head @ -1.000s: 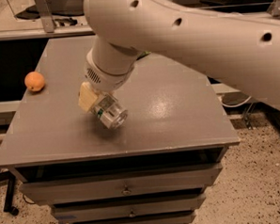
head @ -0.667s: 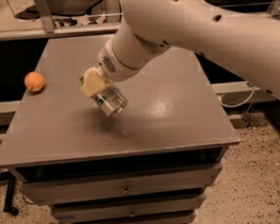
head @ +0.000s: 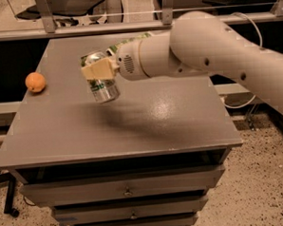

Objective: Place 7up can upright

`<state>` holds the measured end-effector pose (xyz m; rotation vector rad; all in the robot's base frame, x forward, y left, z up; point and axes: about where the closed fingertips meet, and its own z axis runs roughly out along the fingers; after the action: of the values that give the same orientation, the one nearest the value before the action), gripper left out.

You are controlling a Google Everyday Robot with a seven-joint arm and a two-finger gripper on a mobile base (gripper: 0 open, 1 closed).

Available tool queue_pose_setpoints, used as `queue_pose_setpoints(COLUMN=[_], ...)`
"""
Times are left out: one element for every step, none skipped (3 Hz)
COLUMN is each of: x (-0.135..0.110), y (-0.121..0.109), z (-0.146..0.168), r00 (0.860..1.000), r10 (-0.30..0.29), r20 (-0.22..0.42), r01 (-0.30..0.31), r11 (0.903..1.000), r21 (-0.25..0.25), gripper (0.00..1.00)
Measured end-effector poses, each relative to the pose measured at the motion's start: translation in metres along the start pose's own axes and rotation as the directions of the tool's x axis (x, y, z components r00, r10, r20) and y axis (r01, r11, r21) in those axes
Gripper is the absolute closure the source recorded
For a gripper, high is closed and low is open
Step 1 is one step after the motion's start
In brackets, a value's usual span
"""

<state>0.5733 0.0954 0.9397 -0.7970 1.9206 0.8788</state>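
The 7up can (head: 102, 87), silver with green markings, is held in the air above the left middle of the grey table (head: 147, 129). It stands nearly upright, tilted a little, with its shiny top toward the back. My gripper (head: 99, 69) is shut on the can's upper part, its tan fingers (head: 97, 70) across it. The white arm reaches in from the right. The can's shadow falls on the table below it.
An orange (head: 35, 82) lies near the table's left edge. A green snack bag (head: 128, 41) shows partly behind the wrist at the back. Drawers (head: 126, 189) are under the tabletop. A railing runs behind the table.
The arm has swung so the wrist now points left, lifting the can higher and turning it from lying sideways to nearly upright. The orange has not moved.
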Motion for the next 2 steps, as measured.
queue_pose_setpoints(x=[0.0,-0.007], y=[-0.024,-0.023], z=[-0.014,-0.033], r00=[0.985,0.971], r10=[0.008,-0.058], r20=[0.175,0.232], r01=[-0.011,0.051], r11=[0.9999,0.998], r21=[0.012,0.036], gripper=[1.0,1.0])
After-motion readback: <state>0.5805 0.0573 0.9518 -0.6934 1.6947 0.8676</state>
